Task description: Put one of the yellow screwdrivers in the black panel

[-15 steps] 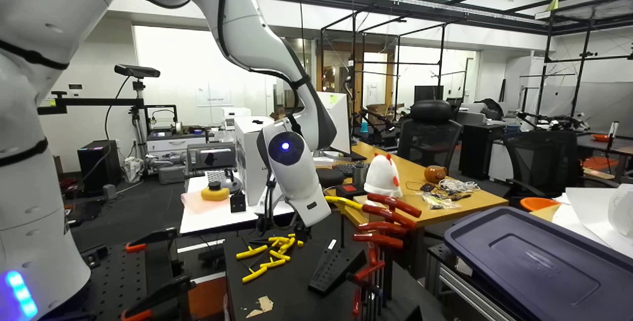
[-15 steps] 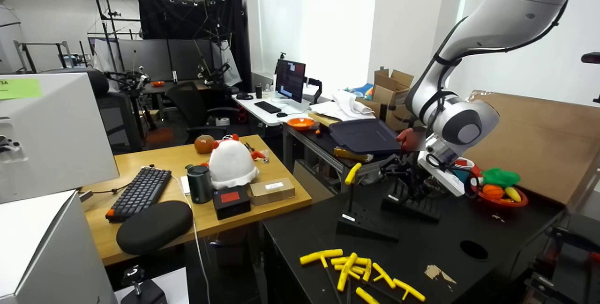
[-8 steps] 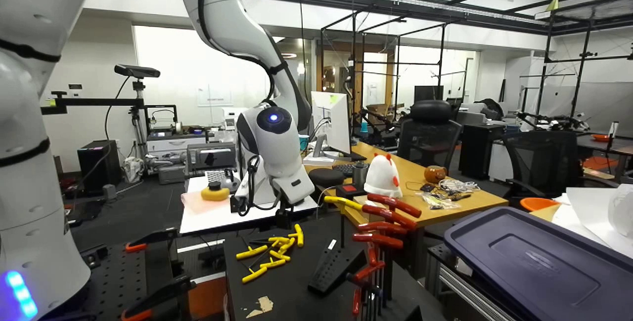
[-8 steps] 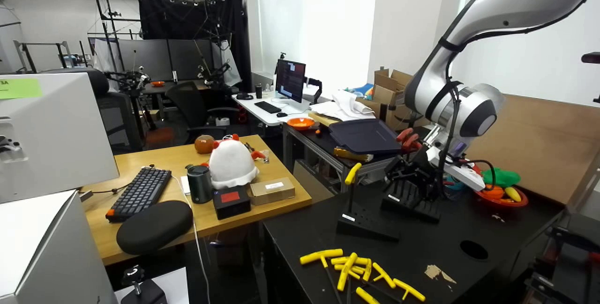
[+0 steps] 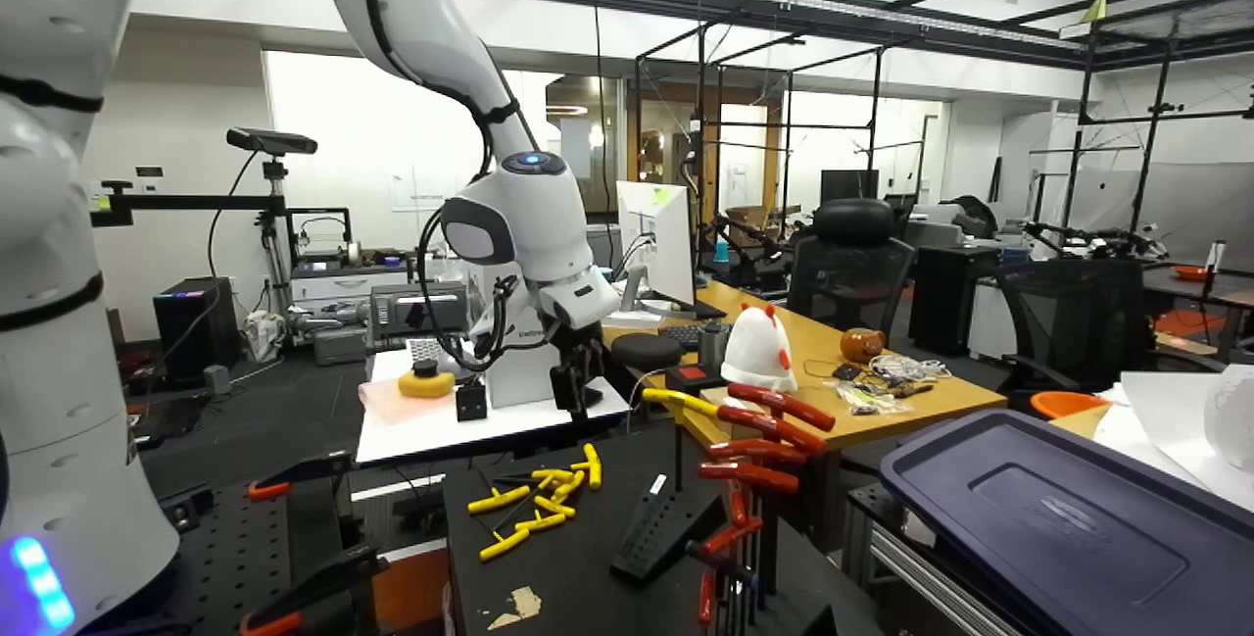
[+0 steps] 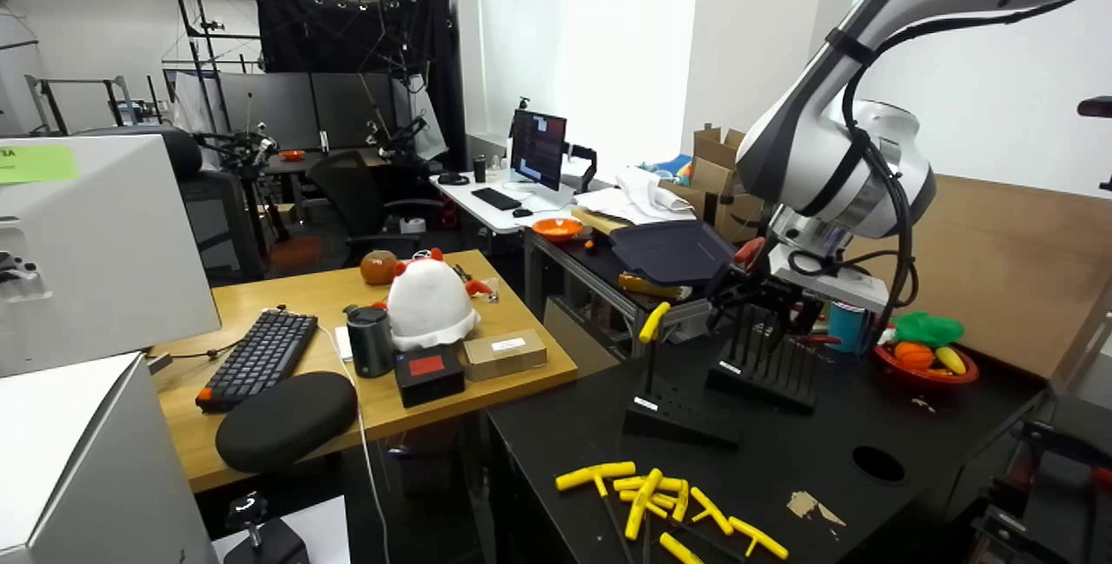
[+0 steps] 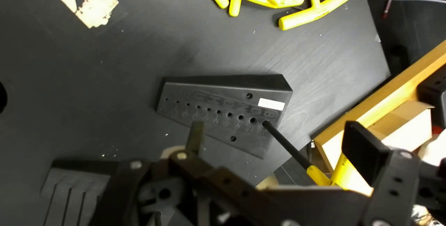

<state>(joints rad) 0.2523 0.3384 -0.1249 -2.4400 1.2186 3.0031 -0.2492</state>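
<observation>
There's your gripper (image 7: 274, 136) over the table (image 7: 111, 79), jaws spread wide! 1 yellow screwdriver (image 6: 654, 322) stands in the black panel (image 7: 224, 121), loose yellow handles (image 7: 316, 11) nearby.

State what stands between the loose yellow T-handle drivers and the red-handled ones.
A drilled black stand holding one yellow T-handle driver; both exterior views show this.

Smooth white arm (image 5: 431, 24) with black straps (image 6: 850, 45), looping black cables (image 6: 905, 238), blue lights (image 5: 42, 579), black claw (image 7: 275, 128)
</observation>
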